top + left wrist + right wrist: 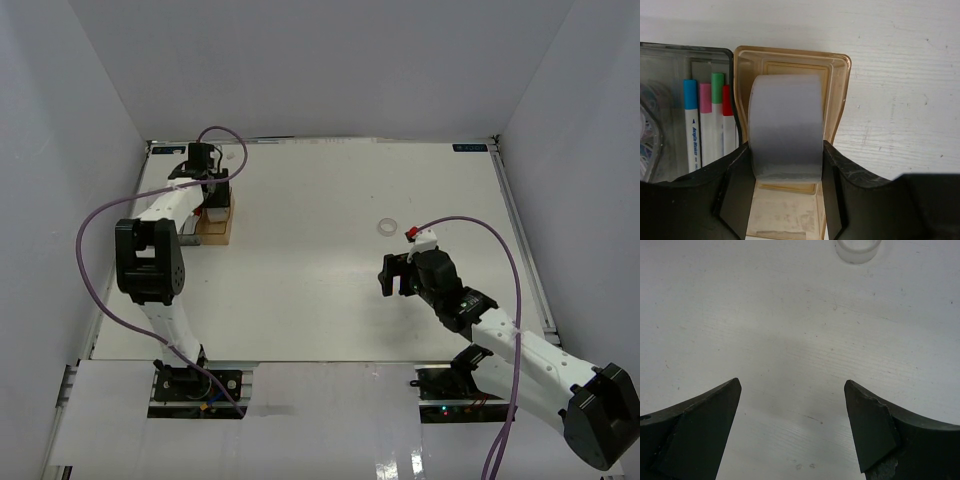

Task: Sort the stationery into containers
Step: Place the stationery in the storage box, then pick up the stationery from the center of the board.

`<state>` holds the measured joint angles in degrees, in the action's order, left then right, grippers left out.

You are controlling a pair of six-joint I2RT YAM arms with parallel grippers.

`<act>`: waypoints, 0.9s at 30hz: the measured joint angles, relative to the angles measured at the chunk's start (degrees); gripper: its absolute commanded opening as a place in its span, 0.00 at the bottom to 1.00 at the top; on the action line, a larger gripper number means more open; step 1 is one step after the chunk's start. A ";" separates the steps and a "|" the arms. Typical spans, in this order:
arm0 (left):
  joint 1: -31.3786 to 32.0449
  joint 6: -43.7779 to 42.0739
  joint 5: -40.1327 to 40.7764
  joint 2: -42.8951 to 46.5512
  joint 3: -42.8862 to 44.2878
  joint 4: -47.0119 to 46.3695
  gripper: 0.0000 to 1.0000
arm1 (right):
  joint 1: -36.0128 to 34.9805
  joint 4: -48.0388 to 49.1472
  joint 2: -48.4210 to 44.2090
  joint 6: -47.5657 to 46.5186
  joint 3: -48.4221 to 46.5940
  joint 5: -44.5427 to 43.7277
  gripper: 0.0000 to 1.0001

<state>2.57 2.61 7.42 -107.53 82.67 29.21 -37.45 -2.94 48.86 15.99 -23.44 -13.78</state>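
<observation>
My left gripper [216, 192] is opening around a whitish tape roll [785, 120], with the fingers at its flat sides, upright over the amber-orange bin [840, 85]. That bin [216, 231] sits at the far left of the table. Beside it, the smoky grey bin [695, 52] holds markers with blue [690, 95], pink, green and red caps. A second tape roll [386, 226] lies flat on the table, and shows at the top edge of the right wrist view [858, 250]. My right gripper [392, 274] is open and empty, short of that roll.
White walls close in the table on three sides. A purple cable loops over the left arm [100, 220]. The clear bin and the jars are hidden behind the left arm; a blurred clear shape shows at the left edge [647, 135].
</observation>
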 measured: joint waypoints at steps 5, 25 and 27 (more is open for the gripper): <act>-0.22 0.02 0.07 -1.70 0.00 -0.11 0.67 | 0.22 0.04 0.00 0.02 0.00 0.07 0.90; -0.39 4.76 -6.71 19.15 -2.67 -0.48 0.98 | 14.88 -4.55 11.89 2.64 -13.68 2.21 0.99; -0.39 6.49 -8.41 26.23 -6.49 -2.49 0.98 | 17.75 -4.79 14.99 2.89 -16.48 2.14 0.98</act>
<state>2.17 9.10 -0.99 -81.30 76.18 26.72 -19.70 -7.73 63.86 18.87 -39.92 -11.64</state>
